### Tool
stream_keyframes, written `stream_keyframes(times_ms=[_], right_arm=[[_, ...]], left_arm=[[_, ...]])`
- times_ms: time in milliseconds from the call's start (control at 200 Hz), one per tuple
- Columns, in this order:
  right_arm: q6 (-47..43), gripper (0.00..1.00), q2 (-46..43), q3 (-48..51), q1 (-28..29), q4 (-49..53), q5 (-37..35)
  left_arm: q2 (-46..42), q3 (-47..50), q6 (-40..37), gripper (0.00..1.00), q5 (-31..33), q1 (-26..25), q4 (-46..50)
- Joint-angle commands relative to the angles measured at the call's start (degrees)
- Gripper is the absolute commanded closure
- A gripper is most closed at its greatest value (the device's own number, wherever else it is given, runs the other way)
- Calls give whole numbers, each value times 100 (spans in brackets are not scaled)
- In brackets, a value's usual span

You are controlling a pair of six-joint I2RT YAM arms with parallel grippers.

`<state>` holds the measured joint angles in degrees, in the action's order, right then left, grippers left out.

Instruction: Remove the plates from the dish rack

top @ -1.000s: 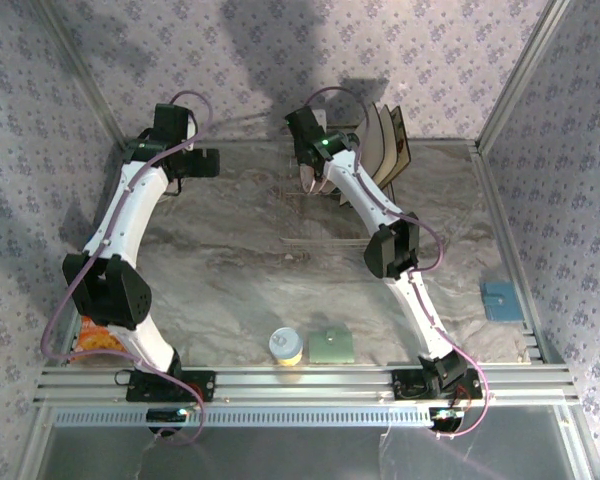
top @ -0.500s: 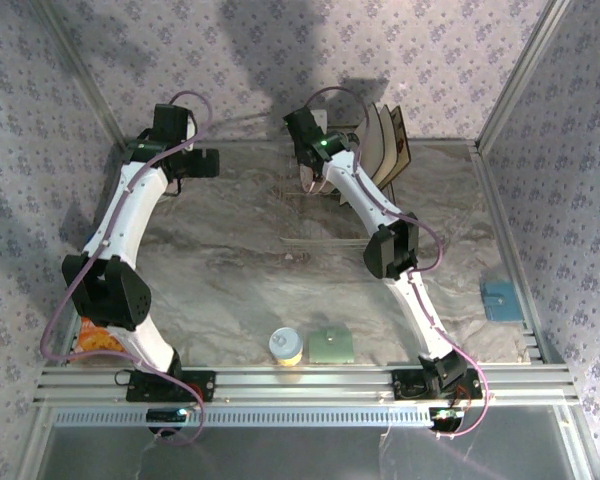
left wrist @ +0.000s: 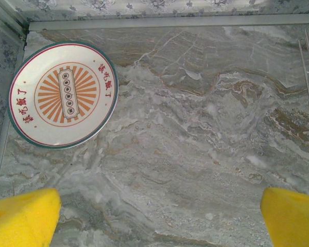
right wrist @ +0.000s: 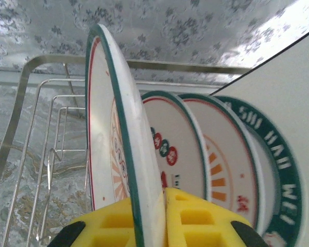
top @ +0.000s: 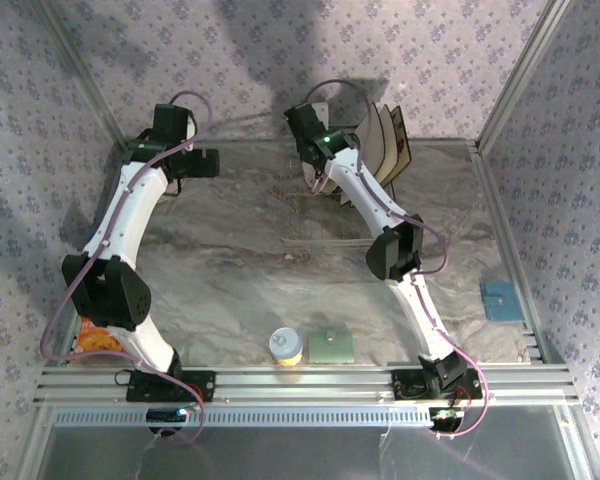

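While the right gripper point(right wrist: 153, 218) is clamping the rim of the front round plate point(right wrist: 105, 128), that plate is standing upright on edge in the dish rack point(right wrist: 26, 85). Its teal rim is running up between the two yellow fingers point(right wrist: 195, 221), with one pad pressing on each face. Three more round plates point(right wrist: 177, 149) are standing just behind it, to the right of the fingers in the wrist view. A square cream plate point(right wrist: 293, 98) is leaning beyond those. Rack wires are showing to the left of the fingers.

Left gripper point(left wrist: 157, 221) is hovering over the marble table point(left wrist: 195, 134), fingers point(left wrist: 20, 216) spread wide and gripping nothing. A flat round plate point(left wrist: 63, 94) is lying face up ahead of the left-hand finger, apart from it and outside the gap. Rack wire is edging in beyond the right-hand finger.
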<state>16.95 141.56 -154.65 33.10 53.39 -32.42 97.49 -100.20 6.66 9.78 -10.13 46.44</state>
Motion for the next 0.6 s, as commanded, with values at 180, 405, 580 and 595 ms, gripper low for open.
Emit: stream_keyframes(times_ms=[180,405,580,595], right_arm=[[-391,100,-855,-432,158,-14,-200],[-478,100,-1232,-315,196,79,-274],[-411,100,-1295,-261,205,117,-150],[-373,100,-1301,-265,201,163,-91]], left_arm=[[-214,-52,3,1,-73,0,-12],[-162,-124,11,1,-84,-3,15],[-152,-183,11,1,-75,-37,40],[-152,-188,9,1,-71,-36,41]])
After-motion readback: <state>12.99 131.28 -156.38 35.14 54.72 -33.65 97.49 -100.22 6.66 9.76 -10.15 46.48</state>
